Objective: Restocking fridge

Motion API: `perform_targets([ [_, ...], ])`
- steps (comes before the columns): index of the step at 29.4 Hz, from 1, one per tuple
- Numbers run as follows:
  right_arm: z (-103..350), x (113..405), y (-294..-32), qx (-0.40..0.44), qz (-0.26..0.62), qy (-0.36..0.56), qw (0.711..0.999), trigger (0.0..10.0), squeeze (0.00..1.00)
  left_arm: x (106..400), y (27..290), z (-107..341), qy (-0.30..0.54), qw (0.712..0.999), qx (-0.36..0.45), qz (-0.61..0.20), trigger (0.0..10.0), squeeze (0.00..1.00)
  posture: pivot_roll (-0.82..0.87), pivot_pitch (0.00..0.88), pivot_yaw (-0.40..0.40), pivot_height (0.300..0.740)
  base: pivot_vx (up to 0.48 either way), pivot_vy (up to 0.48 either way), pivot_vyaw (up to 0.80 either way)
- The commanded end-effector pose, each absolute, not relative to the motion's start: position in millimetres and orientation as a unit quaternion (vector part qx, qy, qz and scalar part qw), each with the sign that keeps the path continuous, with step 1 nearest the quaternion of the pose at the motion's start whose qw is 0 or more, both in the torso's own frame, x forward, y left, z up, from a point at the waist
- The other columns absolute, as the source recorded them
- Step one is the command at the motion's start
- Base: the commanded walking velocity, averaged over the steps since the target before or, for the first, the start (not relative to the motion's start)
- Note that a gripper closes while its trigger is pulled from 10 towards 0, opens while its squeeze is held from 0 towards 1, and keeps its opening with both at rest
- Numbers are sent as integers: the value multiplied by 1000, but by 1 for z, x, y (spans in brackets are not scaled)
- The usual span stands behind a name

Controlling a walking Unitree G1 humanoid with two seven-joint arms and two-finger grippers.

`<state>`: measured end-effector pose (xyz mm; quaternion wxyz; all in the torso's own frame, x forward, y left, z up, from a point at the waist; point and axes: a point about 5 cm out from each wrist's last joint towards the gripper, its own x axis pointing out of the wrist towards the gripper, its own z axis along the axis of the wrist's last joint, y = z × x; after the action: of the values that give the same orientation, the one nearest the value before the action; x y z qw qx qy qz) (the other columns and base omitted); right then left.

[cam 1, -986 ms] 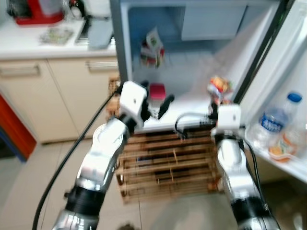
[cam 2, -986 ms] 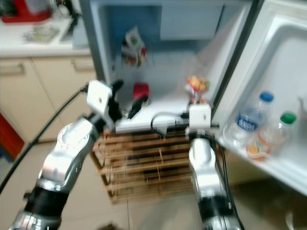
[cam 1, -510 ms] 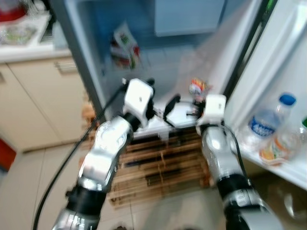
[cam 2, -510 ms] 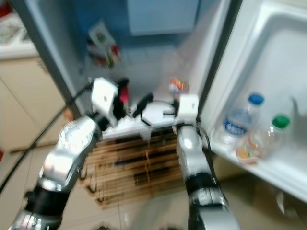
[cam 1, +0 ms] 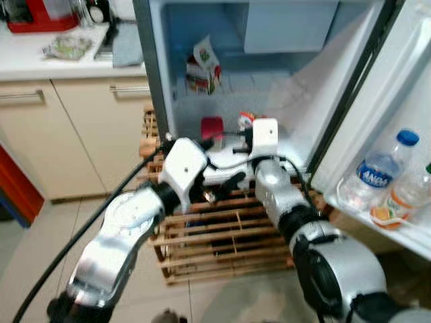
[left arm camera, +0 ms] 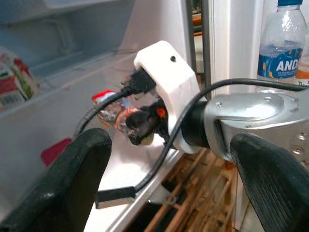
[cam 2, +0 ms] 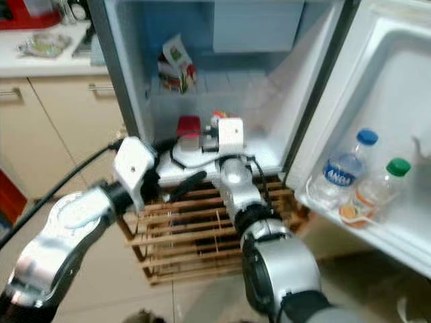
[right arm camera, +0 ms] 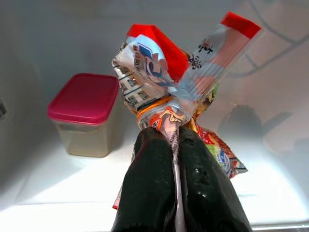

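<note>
Inside the open fridge, my right gripper (right arm camera: 175, 140) is shut on a crinkled snack packet (right arm camera: 164, 72) with red, white and orange print. It holds the packet just above the white shelf (cam 1: 289, 145), right next to a small red-lidded container (right arm camera: 87, 113). From the head, the packet (cam 1: 246, 120) peeks past the right wrist's white housing, beside that container (cam 1: 212, 126). My left gripper (cam 1: 219, 168) is open with nothing between its fingers, low at the shelf's front edge and pointing toward the right wrist. A carton (cam 1: 202, 67) stands at the back of the fridge.
A wooden slatted rack (cam 1: 229, 235) sits on the floor below the fridge opening. The fridge door is swung open on the right, with a water bottle (cam 1: 380, 168) and another bottle (cam 1: 411, 192) in its pocket. Cream cabinets and a counter (cam 1: 67, 60) stand to the left.
The camera has shifted. My right gripper has carried the packet leftward along the shelf, up beside the red-lidded container. My left gripper has dropped back from the container to the shelf's front edge.
</note>
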<state>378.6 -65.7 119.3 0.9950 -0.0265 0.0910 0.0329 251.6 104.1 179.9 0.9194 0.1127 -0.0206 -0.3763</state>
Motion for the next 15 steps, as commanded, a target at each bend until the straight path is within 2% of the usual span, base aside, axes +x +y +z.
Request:
perform_targets([
  [1,128,382,-64,-31,29,79,996,0,0,248,106,185,-24,919,113,-378,10000,0,211,93,-9,740,0,0,0],
  [11,140,390,-68,-55,-5,86,995,0,0,199,112,175,35,929,88,-359,10000,0,295,202,-49,740,0,0,0],
  [13,140,390,-69,-55,-8,88,995,0,0,196,113,175,38,929,86,-357,10000,0,295,202,-49,740,0,0,0],
  [14,141,391,-71,-63,-14,86,994,0,1000,188,115,174,51,934,82,-345,10000,0,322,231,-64,740,0,0,0],
  [15,142,392,-72,-75,-17,82,994,0,1000,186,117,173,56,935,81,-340,10000,0,326,236,-67,740,0,0,0],
])
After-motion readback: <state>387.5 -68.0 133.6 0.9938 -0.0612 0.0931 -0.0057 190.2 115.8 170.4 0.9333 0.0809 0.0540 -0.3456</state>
